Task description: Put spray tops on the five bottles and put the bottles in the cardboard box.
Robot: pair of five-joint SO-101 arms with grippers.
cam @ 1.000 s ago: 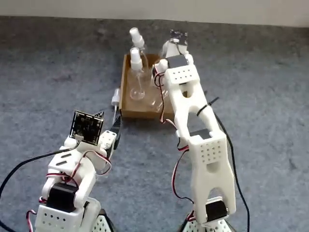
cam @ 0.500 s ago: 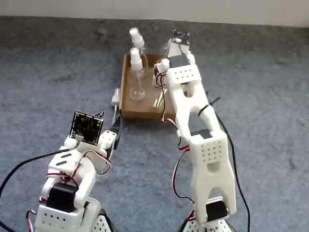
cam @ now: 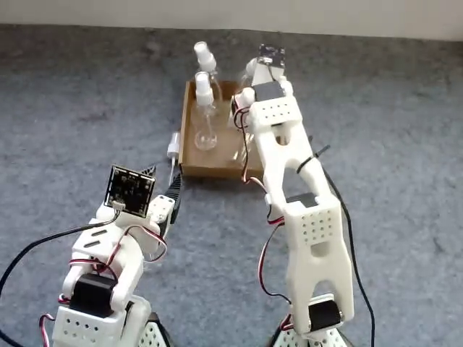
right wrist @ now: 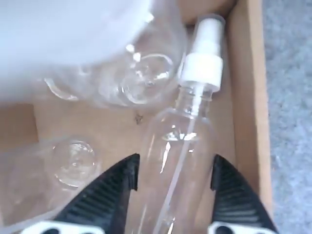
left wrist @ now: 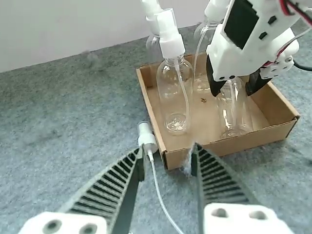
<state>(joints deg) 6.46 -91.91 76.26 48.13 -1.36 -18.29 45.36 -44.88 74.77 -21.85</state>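
Fingers [left wrist: 119, 190] of the left gripper [left wrist: 168, 153] are spread and empty, near a loose spray top [left wrist: 146, 139] lying just beside the cardboard box [left wrist: 224, 144]. The right gripper [right wrist: 175, 160], likewise spread and empty, hangs over a capped bottle [right wrist: 180, 131] lying on its side inside the box.

It looks like a robotics test bench: a grey felt table [cam: 72, 108], a plain white wall [cam: 108, 11], and a left arm [cam: 116, 253] and right arm [cam: 304, 217] with exposed wires [cam: 36, 244].

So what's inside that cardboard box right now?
Clear bottles are in the cardboard box: a capped bottle standing by a side wall, and a second bottle lying on its side below the right gripper. That arm covers the second bottle's neck and some floor, so the full count is hidden.
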